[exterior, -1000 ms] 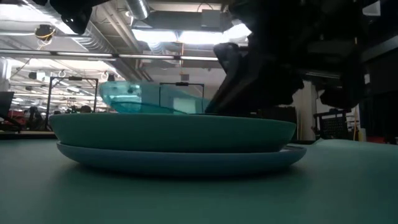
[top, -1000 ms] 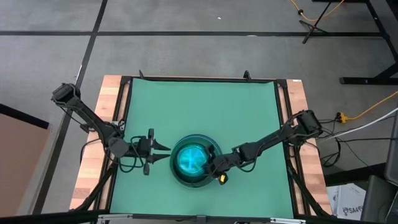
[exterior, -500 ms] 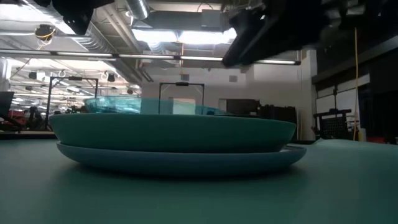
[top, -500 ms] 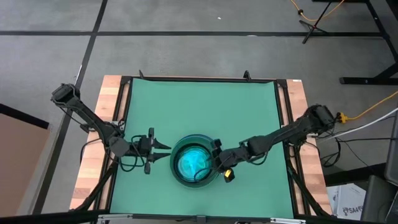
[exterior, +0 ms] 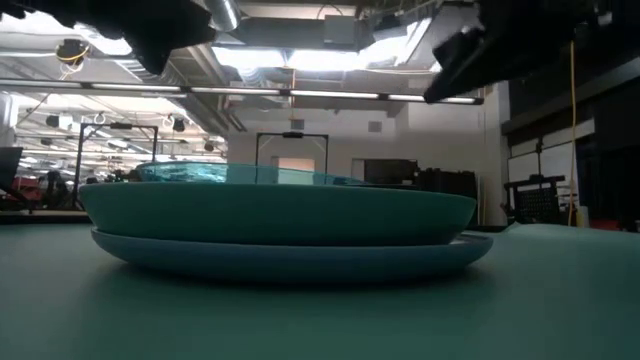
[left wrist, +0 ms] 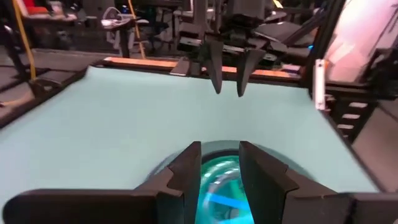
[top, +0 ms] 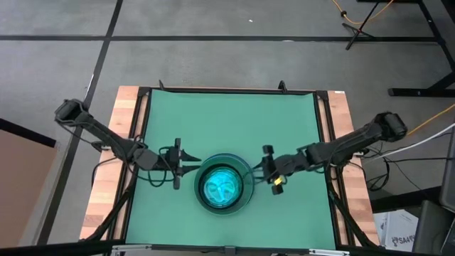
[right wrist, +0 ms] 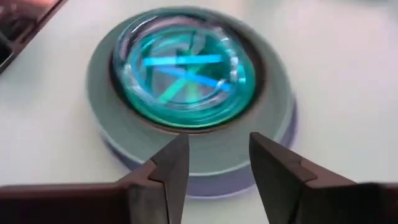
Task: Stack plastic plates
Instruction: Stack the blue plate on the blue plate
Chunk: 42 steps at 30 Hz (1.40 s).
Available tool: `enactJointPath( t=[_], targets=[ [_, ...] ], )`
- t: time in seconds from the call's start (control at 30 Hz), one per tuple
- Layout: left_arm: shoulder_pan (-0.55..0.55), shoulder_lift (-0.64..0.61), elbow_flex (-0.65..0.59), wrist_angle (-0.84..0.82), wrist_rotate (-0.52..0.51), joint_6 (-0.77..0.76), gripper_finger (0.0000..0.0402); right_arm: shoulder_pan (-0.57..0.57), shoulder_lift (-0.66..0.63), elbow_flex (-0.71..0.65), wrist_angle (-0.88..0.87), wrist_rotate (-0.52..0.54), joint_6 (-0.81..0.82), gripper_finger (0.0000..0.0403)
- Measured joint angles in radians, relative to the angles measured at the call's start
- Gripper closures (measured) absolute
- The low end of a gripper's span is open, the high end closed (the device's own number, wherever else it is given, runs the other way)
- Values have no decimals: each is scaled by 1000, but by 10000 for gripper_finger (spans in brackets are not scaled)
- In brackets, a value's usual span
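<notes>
Plastic plates [top: 222, 187]: one stack.

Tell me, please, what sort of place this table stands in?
Probably a robotics lab or workshop: ceiling strip lights and metal frames behind the stacked plates, grey taped floor, yellow cable.

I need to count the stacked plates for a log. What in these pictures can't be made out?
- Number of plates in the stack: in the high view the upper plates cover those beneath; the low view shows only two large rims and a cyan edge.
- Small translucent plates: blurred in the right wrist view, so layers can't be separated.
- Left end effector and right end effector: cut off by the low view's top edge.
</notes>
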Motion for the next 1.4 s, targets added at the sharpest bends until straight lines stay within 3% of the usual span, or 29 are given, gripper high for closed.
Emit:
enactJointPath(
  t=[0.33,0.47,0.67,0.87,1.0,1.17,1.4],
  targets=[
    [88,-3,-8,-62,9,120,331,-156,-293,-309,238,0,59,242],
    [124,-23,-34,-70,80,103,355,-188,-333,-359,307,-28,103,242],
    [125,19,-47,-55,355,44,376,-140,-206,-364,447,-79,154,242],
    [114,216,2,-47,454,-70,378,-134,-66,-330,489,-42,132,242],
    [115,364,122,-80,490,-72,378,-134,-11,-299,496,-6,95,242],
    [150,502,296,-253,540,-66,378,-133,6,-280,497,0,90,242],
    [183,653,413,-263,678,-28,378,-133,5,-281,466,-12,103,242]
  ],
)
